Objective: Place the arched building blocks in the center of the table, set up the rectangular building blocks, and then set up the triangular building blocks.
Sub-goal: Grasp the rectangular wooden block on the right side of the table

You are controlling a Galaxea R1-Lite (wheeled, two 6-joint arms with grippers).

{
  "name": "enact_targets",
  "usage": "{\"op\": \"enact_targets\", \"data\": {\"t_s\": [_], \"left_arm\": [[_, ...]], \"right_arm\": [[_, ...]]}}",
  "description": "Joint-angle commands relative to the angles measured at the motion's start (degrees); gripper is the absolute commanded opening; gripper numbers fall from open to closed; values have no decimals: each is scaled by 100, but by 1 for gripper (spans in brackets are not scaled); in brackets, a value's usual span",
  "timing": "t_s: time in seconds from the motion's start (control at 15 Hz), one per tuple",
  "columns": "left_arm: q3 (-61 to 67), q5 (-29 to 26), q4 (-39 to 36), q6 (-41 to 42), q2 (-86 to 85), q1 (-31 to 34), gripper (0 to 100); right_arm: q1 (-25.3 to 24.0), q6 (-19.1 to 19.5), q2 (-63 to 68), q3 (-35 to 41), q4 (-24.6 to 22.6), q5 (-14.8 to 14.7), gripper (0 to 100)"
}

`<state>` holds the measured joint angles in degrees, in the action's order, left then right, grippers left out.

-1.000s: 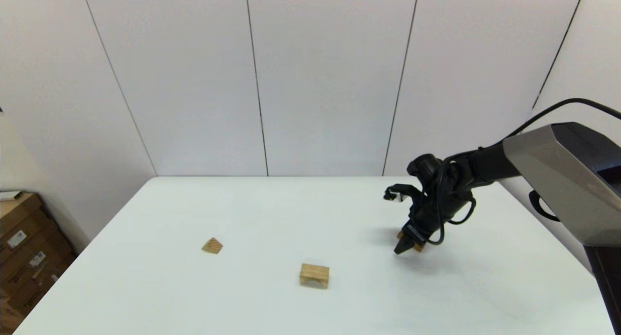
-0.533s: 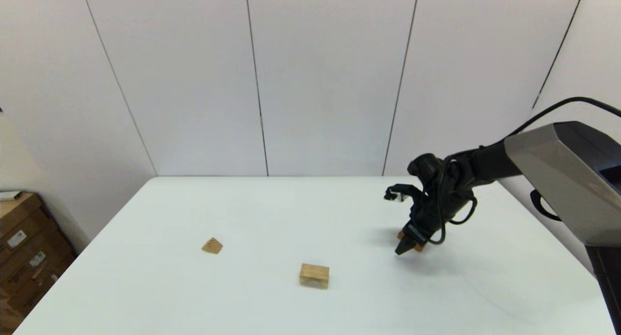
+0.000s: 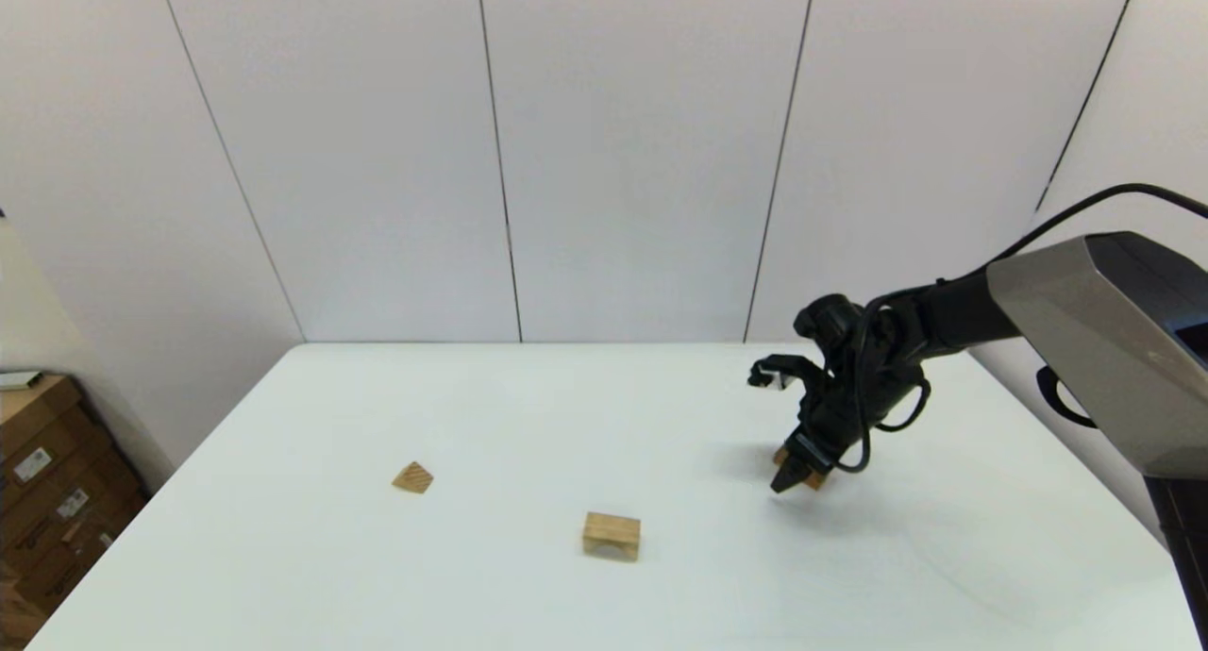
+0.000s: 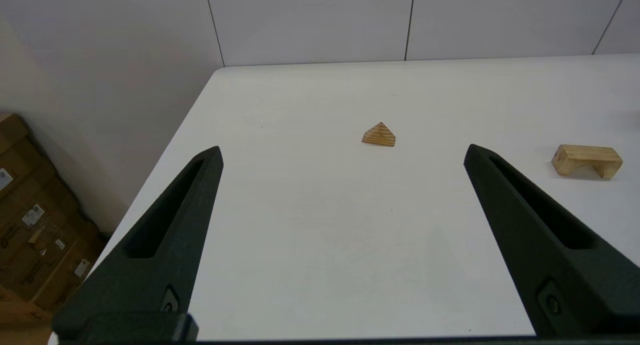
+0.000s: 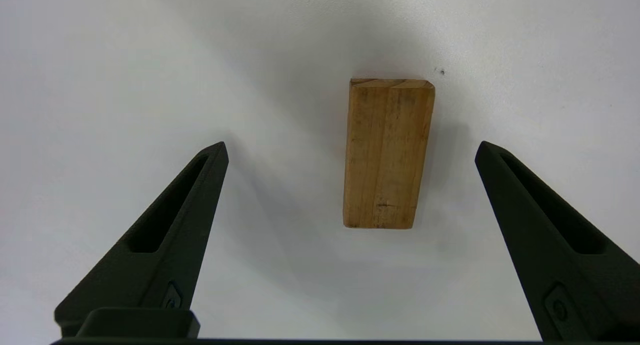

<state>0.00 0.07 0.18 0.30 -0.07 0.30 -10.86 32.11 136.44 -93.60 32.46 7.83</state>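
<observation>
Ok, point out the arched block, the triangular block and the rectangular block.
arched block [image 3: 612, 535]: head view, front face above the notch.
triangular block [image 4: 379, 135]: left wrist view, striped sloping face.
rectangular block [image 5: 386, 152]: right wrist view, broad top face.

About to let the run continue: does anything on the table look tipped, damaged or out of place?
Nothing stands out. The arched block, the triangular block and the rectangular block all lie flat and apart on the table, undamaged. The right end effector hangs open over the rectangular block.
</observation>
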Motion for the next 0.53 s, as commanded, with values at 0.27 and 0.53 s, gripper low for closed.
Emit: {"op": "enact_targets", "data": {"t_s": [0.27, 0.53], "left_arm": [[0, 1, -1, -4, 7, 5, 100], [0, 1, -1, 5, 7, 5, 100]], "right_arm": [[5, 190, 32, 0, 102, -123, 100], [-4, 190, 76, -9, 93, -123, 100]]}}
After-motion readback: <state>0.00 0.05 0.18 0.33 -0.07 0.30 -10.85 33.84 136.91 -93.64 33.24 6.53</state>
